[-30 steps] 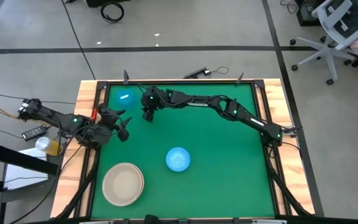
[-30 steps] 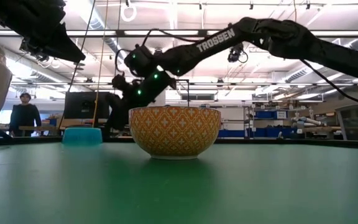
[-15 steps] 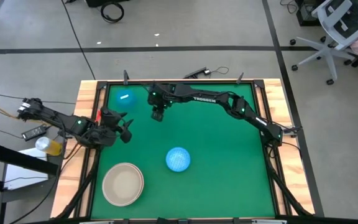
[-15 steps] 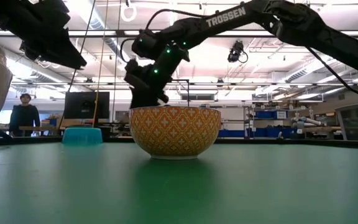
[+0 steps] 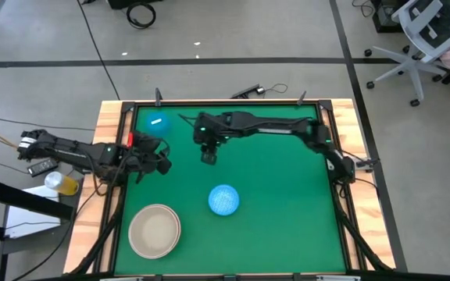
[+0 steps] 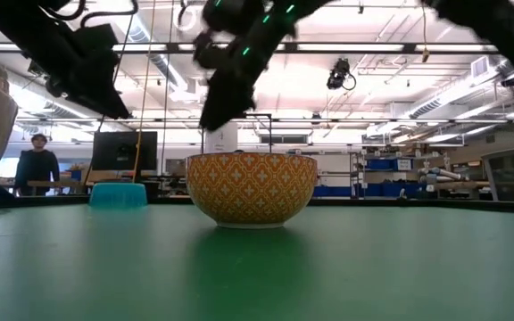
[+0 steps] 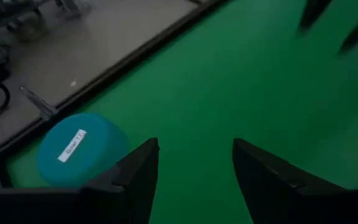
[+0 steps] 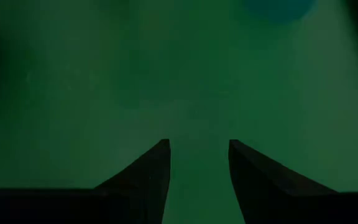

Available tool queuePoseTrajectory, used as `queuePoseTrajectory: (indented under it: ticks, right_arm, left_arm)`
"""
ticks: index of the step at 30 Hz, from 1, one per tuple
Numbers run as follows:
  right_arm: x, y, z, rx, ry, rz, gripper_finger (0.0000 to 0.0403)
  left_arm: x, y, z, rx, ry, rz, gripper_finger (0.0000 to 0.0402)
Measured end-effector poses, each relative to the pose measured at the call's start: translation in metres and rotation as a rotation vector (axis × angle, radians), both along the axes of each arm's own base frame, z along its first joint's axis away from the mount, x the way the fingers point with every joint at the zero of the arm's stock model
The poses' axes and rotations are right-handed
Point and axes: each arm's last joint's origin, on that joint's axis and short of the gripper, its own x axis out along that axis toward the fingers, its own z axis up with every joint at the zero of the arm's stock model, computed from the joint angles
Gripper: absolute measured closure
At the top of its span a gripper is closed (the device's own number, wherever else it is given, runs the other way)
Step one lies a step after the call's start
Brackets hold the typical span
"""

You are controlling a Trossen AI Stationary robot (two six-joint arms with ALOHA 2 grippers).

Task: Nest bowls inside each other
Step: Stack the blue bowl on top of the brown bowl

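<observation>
The right arm reaches in from the table's right edge, stretched along the far side of the green table (image 5: 287, 195), and its right gripper (image 5: 208, 156) hangs above bare green mat near the middle of the far half, pointing down; its two fingers (image 8: 148, 174) stand partly apart with only mat between them, holding nothing. The left arm comes in from the left edge, raised well above the table and sloping down, and the left gripper (image 5: 161, 160) sits over the mat near the far left corner, its fingers (image 7: 135, 180) parted a moderate way and empty. Just beyond it, in that far left corner, a plain blue bowl (image 5: 154, 122) rests upside down with a white label on its base. A pale-speckled blue bowl (image 5: 223, 200) sits alone near the table's centre, well apart from both grippers; from table level its outside shows an orange and white pattern (image 6: 251, 187). A cream-beige bowl (image 5: 155, 230) stands upright at the near left, and nothing can be seen inside it. In the room behind, a person (image 6: 36, 165) stands in dark clothes.
</observation>
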Motion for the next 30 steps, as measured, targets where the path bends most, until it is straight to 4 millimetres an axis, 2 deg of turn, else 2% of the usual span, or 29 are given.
queuePoseTrajectory:
  ticks: [3,6,11,15,17,20,22,25,28,30]
  right_arm:
    - [-0.029,0.013,0.020,-0.035,-0.059,-0.032,0.0235]
    - [-0.063,0.023,0.026,-0.036,-0.174,-0.073,0.0235]
    - [-0.113,0.033,0.002,0.012,-0.382,-0.140,0.0235]
    - [-0.141,0.038,-0.023,0.088,-0.489,-0.182,0.0235]
    - [-0.149,0.039,-0.033,0.112,-0.530,-0.201,0.0235]
    - [-0.155,0.040,-0.043,0.128,-0.559,-0.197,0.0235]
    - [-0.156,0.039,-0.043,0.135,-0.564,-0.191,0.0235]
    - [-0.156,0.039,-0.043,0.136,-0.568,-0.183,0.0235]
    - [-0.155,0.039,-0.041,0.137,-0.592,-0.179,0.0235]
    - [-0.155,0.040,-0.039,0.136,-0.607,-0.175,0.0235]
  left_arm:
    - [0.003,0.003,0.000,-0.022,0.023,-0.043,0.0196]
    - [0.009,0.007,0.001,-0.020,0.013,-0.060,0.0196]
    - [0.023,0.019,0.000,-0.008,0.025,-0.079,0.0197]
    - [0.034,0.041,-0.006,-0.003,0.074,-0.080,0.0206]
    - [0.036,0.059,-0.007,0.008,0.094,-0.057,0.0211]
    - [0.028,0.091,-0.010,-0.035,0.094,0.006,0.0218]
    - [0.016,0.112,-0.011,-0.073,0.089,0.090,0.0221]
    - [-0.007,0.140,-0.014,-0.121,0.061,0.306,0.0230]
    - [-0.028,0.157,-0.022,-0.187,0.080,0.454,0.0246]
    - [-0.032,0.165,-0.028,-0.241,0.088,0.451,0.0258]
